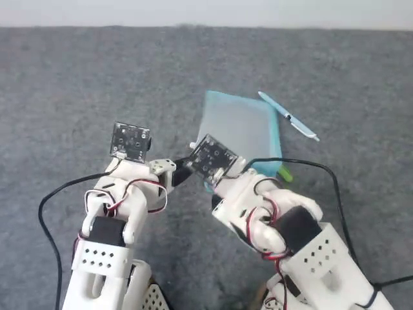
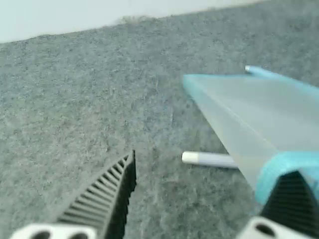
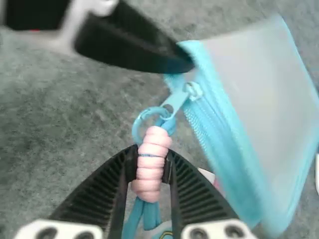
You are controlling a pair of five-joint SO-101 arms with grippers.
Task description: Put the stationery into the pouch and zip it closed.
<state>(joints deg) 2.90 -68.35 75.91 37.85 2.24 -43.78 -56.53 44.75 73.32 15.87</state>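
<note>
Here the right gripper (image 3: 149,155) fingers pinch the pink pull (image 3: 150,172) on the pouch (image 3: 249,84). The left gripper (image 2: 212,167) fingers gape wide.

The pouch (image 1: 239,129) is frosted and see-through, with light blue edging and zipper, and has its near corner held up off the grey mat (image 1: 97,77). Its slider sits at one corner. The pink coiled charm (image 3: 149,162) on the pull's blue loop is pinched in the right gripper (image 3: 148,174). A light blue pen (image 1: 288,116) lies just beside the pouch's far corner — a white pen (image 2: 207,159) pokes out from beneath the pouch.
</note>
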